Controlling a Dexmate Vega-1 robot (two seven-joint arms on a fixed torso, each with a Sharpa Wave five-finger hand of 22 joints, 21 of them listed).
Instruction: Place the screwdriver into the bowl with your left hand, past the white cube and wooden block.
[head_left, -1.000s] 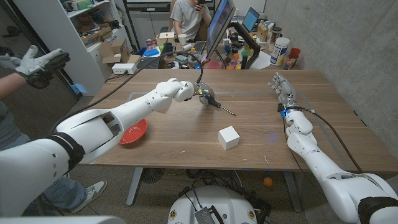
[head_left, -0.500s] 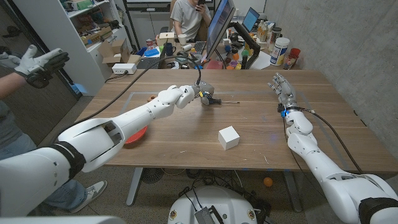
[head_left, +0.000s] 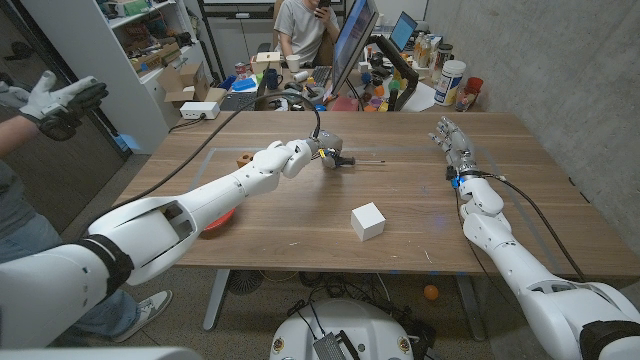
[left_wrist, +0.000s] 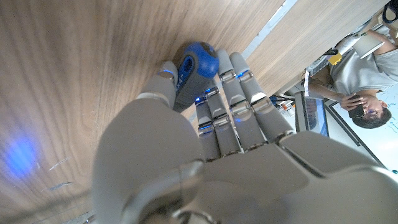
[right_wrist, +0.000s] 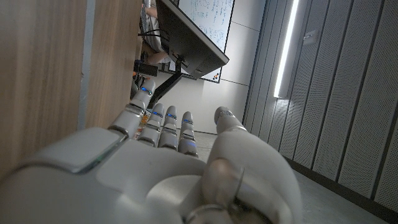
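Wooden surface (head_left: 300, 225) is carrying everything; left robot hand (head_left: 322, 152) is gripping the screwdriver (head_left: 352, 161) by its blue-black handle, held near the far edge, shaft pointing right. White cube (head_left: 368, 220) is sitting mid-surface, toward the near edge. Red bowl (head_left: 222, 218) is peeking out under the left arm near the left edge. Right robot hand (head_left: 451, 138) is holding nothing, fingers apart, near the far right corner.

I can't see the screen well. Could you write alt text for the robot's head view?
The robot's left hand holds a screwdriver above the far middle of a wooden table, its shaft pointing right. A white cube sits nearer, a red bowl peeks from under the left arm, and the right hand waits open by the far right edge.
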